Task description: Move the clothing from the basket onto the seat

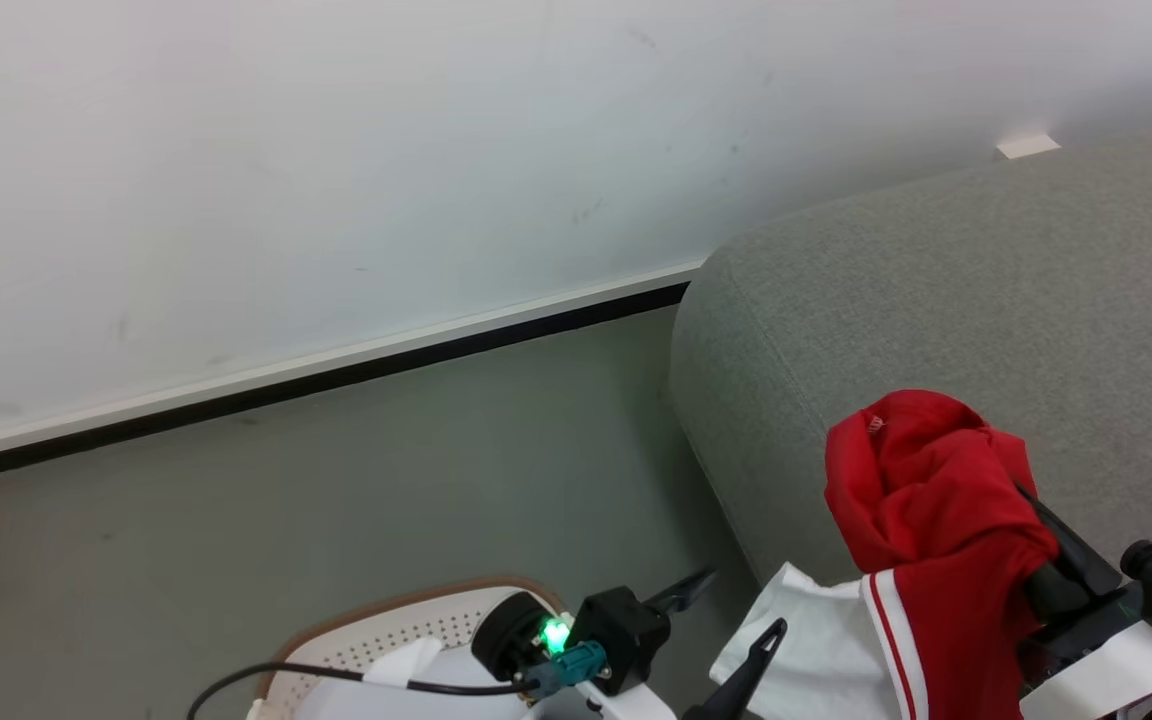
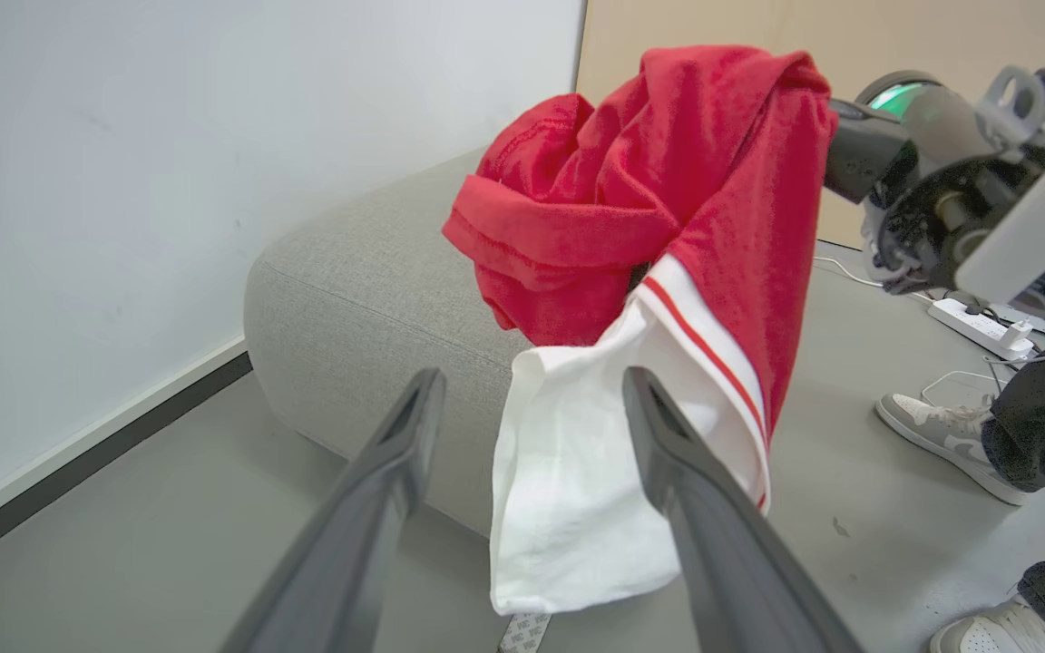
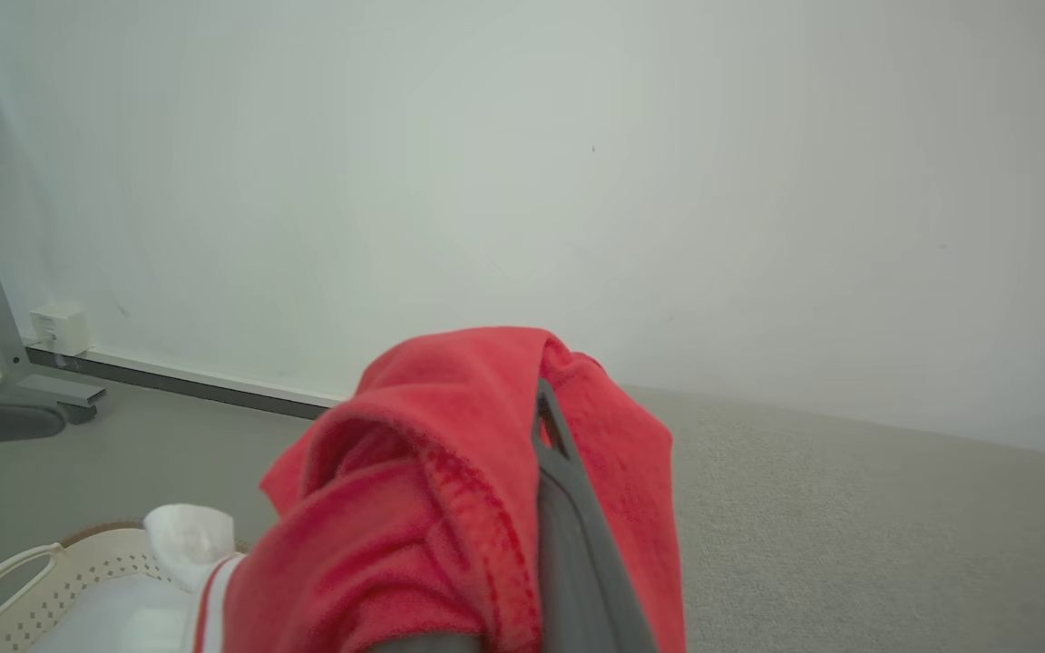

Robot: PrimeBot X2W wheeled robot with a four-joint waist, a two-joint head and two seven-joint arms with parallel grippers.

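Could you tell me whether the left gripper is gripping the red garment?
No, the left gripper stands wide open before the garment.

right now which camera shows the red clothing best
The left wrist view: the clothing hangs there nearly whole, red bundle above, white panel and striped trim below. The head view has it at lower right, cut off by the bottom edge. The right wrist view sits too close: a red fold, a bit of stripe.

Red and white clothing (image 1: 926, 500) against a grey seat (image 1: 986, 300).
The clothing is bright red with a plain white panel edged by thin red and white stripes; the seat a flecked mid-grey weave; the basket (image 1: 416, 630) white, dotted with small holes, under a brown rim; the floor (image 1: 336, 480) dull grey-green.
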